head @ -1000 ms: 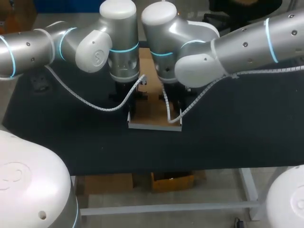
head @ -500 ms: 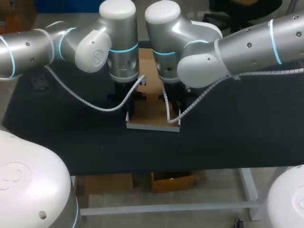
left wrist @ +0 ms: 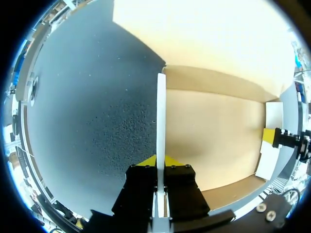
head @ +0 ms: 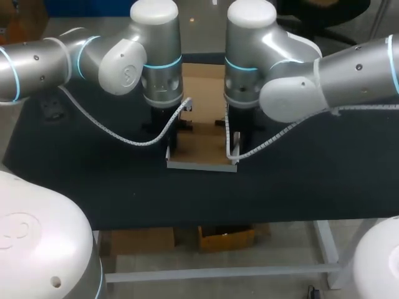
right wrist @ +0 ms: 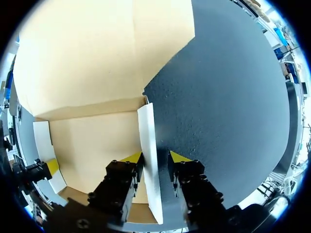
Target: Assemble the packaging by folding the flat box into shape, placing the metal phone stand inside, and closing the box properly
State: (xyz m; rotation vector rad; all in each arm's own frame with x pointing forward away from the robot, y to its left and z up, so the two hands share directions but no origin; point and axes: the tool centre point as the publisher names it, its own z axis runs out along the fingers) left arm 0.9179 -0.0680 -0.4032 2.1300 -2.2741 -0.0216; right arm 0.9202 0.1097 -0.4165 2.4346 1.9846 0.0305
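The brown cardboard box lies partly folded on the table's middle, its white-edged side walls raised and its lid flap flat behind. My left gripper points down at the box's left side. In the left wrist view this gripper is shut on the thin left wall. My right gripper is at the right side. Its fingers stand open around the right wall, with a gap on the outer side of my right gripper. No phone stand shows in any view.
A black mat covers the table, with bare room on both sides of the box and in front of it. The two arms stand close together over the box. The table's front edge is well in front of the box's front wall.
My right gripper has opened off the right wall, and its arm has shifted to the right. The left gripper has kept its hold and place.
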